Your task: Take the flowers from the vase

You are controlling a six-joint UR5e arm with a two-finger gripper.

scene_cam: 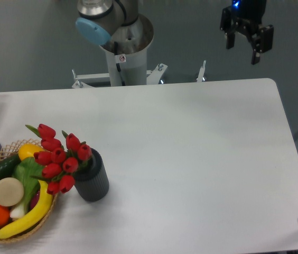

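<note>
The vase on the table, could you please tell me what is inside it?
Red tulips lean out of the vase over the basket. Their stems inside cannot be seen.

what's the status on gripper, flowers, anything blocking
Gripper open, high beyond table's far edge. Red tulips in ribbed grey vase, leaning over wicker fruit basket. Approach from above unobstructed.

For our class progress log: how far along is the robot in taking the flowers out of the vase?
Done: nothing yet; the flowers sit in the vase, leaning over the basket. In hand: nothing; the gripper hangs open above the table's far edge. Left: reaching, grasping, lifting.
</note>
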